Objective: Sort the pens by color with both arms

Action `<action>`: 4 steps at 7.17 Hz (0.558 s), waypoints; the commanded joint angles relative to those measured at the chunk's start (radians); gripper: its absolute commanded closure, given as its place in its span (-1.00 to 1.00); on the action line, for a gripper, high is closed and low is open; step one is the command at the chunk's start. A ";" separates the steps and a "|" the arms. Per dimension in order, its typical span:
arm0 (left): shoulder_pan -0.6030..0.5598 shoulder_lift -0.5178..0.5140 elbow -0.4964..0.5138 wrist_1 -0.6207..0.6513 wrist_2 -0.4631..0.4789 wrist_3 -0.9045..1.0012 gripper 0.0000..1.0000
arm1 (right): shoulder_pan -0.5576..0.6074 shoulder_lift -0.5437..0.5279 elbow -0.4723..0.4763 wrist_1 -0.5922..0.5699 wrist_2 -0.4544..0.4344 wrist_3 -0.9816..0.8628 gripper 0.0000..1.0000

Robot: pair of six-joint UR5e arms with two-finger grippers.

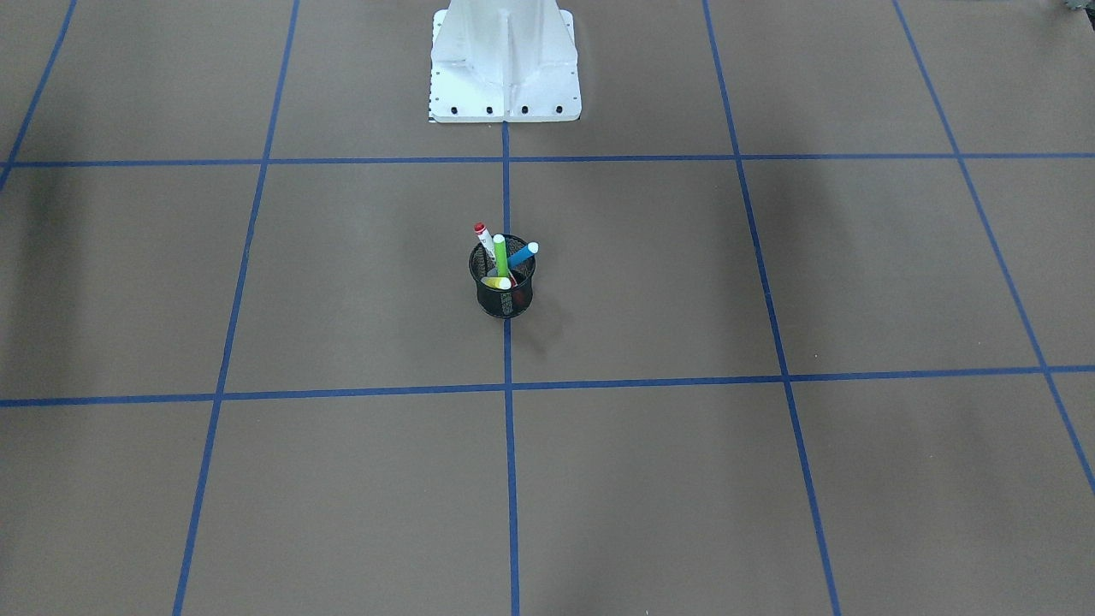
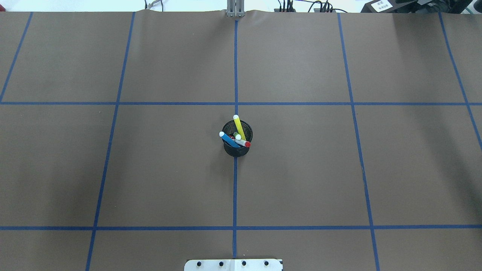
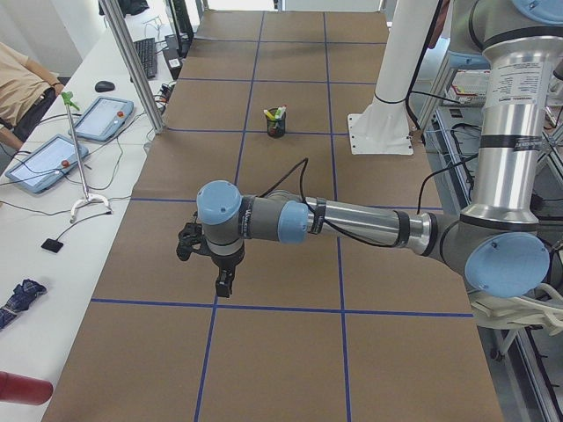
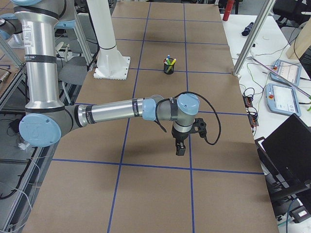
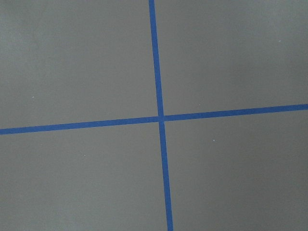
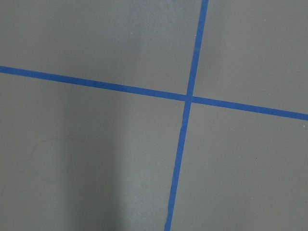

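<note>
Four pens stand in a black mesh cup [image 1: 505, 299] at the table's middle: a blue pen [image 1: 522, 254], a white pen with red ends [image 1: 483, 238], a lime green pen [image 1: 500, 252] and a yellow pen [image 1: 496, 282]. The overhead view shows the cup [image 2: 237, 150] with the yellow pen [image 2: 239, 126], blue pen [image 2: 228, 139] and red-ended pen [image 2: 243, 143]. My left gripper [image 3: 224, 283] hangs over bare table far from the cup [image 3: 275, 123]. My right gripper [image 4: 180, 148] hangs far from the cup [image 4: 169, 65]. I cannot tell whether either gripper is open or shut.
The white pedestal base [image 1: 505, 77] stands behind the cup. Blue tape lines [image 2: 235, 188] grid the brown table. Side benches hold tablets [image 3: 101, 119], a laptop [image 4: 286, 145] and cables. An operator [image 3: 22, 83] sits at the left end. Both wrist views show only tape crossings.
</note>
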 commanded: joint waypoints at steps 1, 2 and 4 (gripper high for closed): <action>0.000 -0.007 -0.001 0.002 0.000 -0.003 -0.99 | 0.000 0.000 0.002 0.001 0.002 0.002 -1.00; 0.000 -0.008 -0.005 0.000 0.000 -0.001 -0.99 | 0.000 0.000 0.002 0.001 0.006 0.000 -1.00; 0.000 -0.012 -0.024 -0.002 0.000 -0.003 -0.99 | 0.000 0.002 0.009 0.001 0.006 0.002 -1.00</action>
